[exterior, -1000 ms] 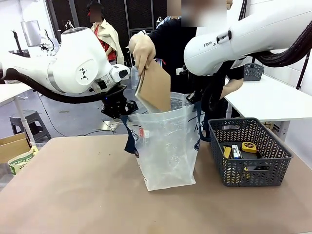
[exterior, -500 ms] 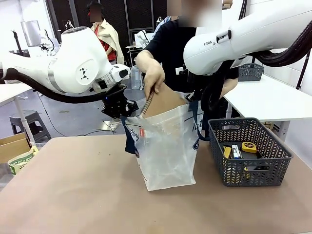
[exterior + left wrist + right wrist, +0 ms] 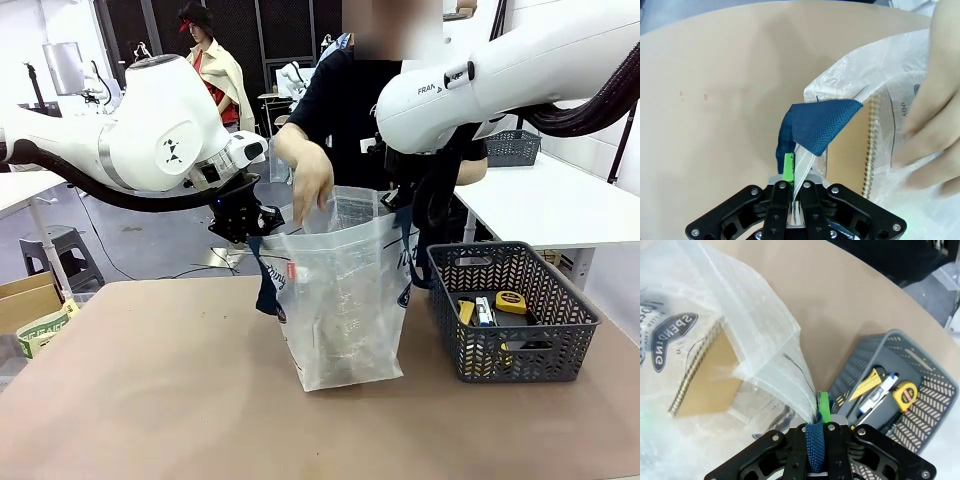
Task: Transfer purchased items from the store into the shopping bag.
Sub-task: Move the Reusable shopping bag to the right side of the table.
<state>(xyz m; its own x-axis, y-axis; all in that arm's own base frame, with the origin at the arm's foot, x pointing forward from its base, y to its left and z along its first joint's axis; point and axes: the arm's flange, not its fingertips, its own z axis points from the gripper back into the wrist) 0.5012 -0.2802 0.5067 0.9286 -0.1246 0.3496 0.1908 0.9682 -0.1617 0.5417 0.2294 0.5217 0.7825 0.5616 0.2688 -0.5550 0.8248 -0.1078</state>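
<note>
left arm stretched in from the left side, wrist bent, left gripper [image 3: 792, 170] at the near-left top edge of the shopping bag [image 3: 345, 300]. fingers pressed together on the clear rim film right by a navy strap [image 3: 822, 122], one green pad showing. right arm crossed high from the right side, right gripper [image 3: 817, 415] at the bag's opposite edge, fingers pinched shut on the other navy strap [image 3: 814, 442] with a fold of plastic. between them the bag's mouth was held open and the bag stood upright on the brown table [image 3: 150, 400], about mid-table. person's hand [image 3: 312, 180] was at the mouth, fingers pointing down against the rim.

in the bag: a flat brown spiral-bound board [image 3: 847, 155], standing on edge, wire binding visible through the plastic. bag was translucent and crinkled, with a dark oval logo [image 3: 672, 335] in white lettering and a small red-and-white tag [image 3: 291, 271] near the left seam.

dark grey lattice basket [image 3: 520, 360] sat just beside the bag, on its right. it held a yellow tape measure [image 3: 905, 394], a yellow-and-black piece [image 3: 867, 382] and a blue-and-white item [image 3: 880, 395].
</note>
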